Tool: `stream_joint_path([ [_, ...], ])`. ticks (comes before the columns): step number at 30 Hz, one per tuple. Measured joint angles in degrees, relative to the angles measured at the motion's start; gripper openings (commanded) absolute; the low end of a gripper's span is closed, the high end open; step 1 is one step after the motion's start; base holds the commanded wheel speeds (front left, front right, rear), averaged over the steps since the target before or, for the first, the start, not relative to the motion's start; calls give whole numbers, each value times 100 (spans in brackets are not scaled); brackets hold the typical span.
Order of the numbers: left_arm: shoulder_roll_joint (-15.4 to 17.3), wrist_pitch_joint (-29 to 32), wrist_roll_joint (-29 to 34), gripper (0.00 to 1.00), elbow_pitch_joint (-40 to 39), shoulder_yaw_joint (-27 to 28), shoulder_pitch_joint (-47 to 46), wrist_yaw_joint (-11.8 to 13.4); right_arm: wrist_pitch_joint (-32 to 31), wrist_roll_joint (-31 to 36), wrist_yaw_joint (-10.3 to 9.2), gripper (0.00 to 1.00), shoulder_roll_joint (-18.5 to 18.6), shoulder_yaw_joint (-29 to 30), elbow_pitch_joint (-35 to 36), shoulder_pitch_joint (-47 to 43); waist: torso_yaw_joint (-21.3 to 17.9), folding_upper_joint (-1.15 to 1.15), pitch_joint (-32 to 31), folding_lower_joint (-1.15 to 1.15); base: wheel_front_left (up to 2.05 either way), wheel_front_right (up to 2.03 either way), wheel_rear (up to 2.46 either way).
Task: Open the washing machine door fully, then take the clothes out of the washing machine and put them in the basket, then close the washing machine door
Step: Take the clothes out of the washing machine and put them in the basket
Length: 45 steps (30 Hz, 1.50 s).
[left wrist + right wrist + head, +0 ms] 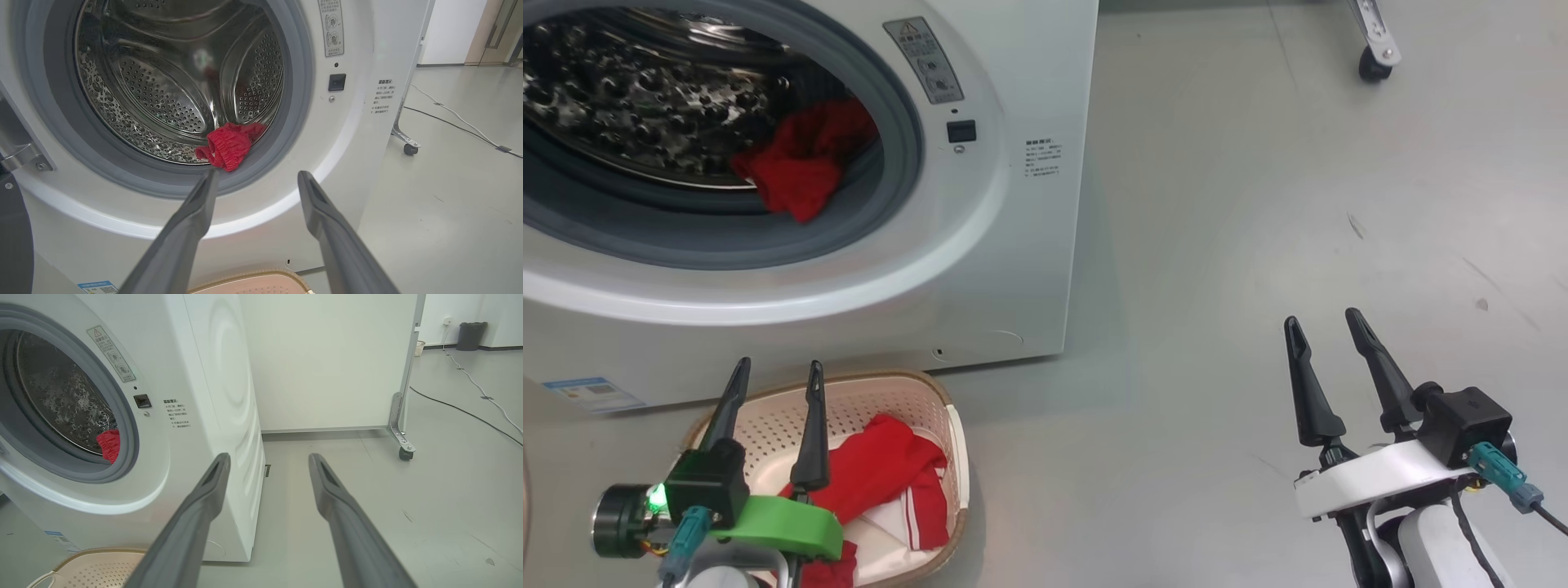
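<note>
The white washing machine (1013, 245) stands at the upper left with its round mouth uncovered. A red piece of clothes (800, 163) lies at the drum's front lip, drooping over the grey rubber ring (229, 145) (108, 445). The cream basket (947, 408) sits on the floor right below the mouth and holds more red clothes with white stripes (882, 474). My left gripper (778, 367) hangs open over the basket, fingers pointing at the mouth (257, 175), nothing between them. My right gripper (1321, 320) is open and empty over bare floor at the right (269, 457). The washing machine door's dark edge (14, 237) shows at the far left, swung aside.
A white partition panel (327, 363) on a castor (404, 454) stands behind and to the right of the machine. Cables (461, 408) run across the grey floor farther back, near a dark bin (470, 335). Open floor (1258, 245) lies to the machine's right.
</note>
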<state>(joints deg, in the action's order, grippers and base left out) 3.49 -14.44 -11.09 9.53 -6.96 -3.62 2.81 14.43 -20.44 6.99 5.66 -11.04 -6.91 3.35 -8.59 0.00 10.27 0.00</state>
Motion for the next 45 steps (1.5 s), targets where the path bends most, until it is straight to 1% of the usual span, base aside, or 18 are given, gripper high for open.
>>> stream_joint_path([
  [4, 149, 34, 113, 100, -1, 23, -113, 49, 0, 33, 0, 100, 63, -90, 93, 9, -93, 0, 242, 0, 0, 0, 0],
  [10, 371, 286, 212, 100, -78, 163, -580, 82, 0, 41, 0, 100, 77, -118, 236, 157, -258, 0, 665, 0, 0, 0, 0],
  [16, 570, 771, 272, 100, -83, 455, -1263, 191, 0, 34, 0, 100, 63, -146, 316, 331, -446, 0, 1122, 0, 0, 0, 0],
  [21, 740, 1179, 287, 100, -64, 608, -1930, 202, 0, 32, 0, 100, 35, -141, 346, 510, -599, 0, 1504, 0, 0, 0, 0],
  [25, 775, 1518, 113, 100, -22, 725, -2455, 202, 0, 5, 0, 100, -26, -255, 388, 722, -727, 0, 1780, 0, 0, 0, 0],
  [26, 831, 1590, 120, 100, -2, 726, -2584, 202, 0, 1, 0, 100, -36, -276, 393, 767, -759, 0, 1842, 0, 0, 0, 0],
  [29, 1027, 1855, 134, 100, 153, 835, -2942, 202, 0, -29, 0, 100, -57, -356, 393, 857, -863, 0, 2014, 0, 0, 0, 0],
  [36, 1303, 2457, 290, 100, 710, 946, -3385, 253, 0, -66, 0, 100, -112, -469, 359, 1015, -1101, 0, 2300, 0, 0, 0, 0],
  [39, 1365, 2570, 308, 100, 918, 1013, -3531, 263, 1, -66, 0, 100, -140, -608, 335, 1087, -1197, 0, 2374, 0, 0, 0, 0],
  [45, 1366, 2800, 308, 100, 1207, 1037, -3885, 294, 0, -73, 0, 100, -162, -627, 336, 1147, -1310, 0, 2503, 0, 0, 0, 0],
])
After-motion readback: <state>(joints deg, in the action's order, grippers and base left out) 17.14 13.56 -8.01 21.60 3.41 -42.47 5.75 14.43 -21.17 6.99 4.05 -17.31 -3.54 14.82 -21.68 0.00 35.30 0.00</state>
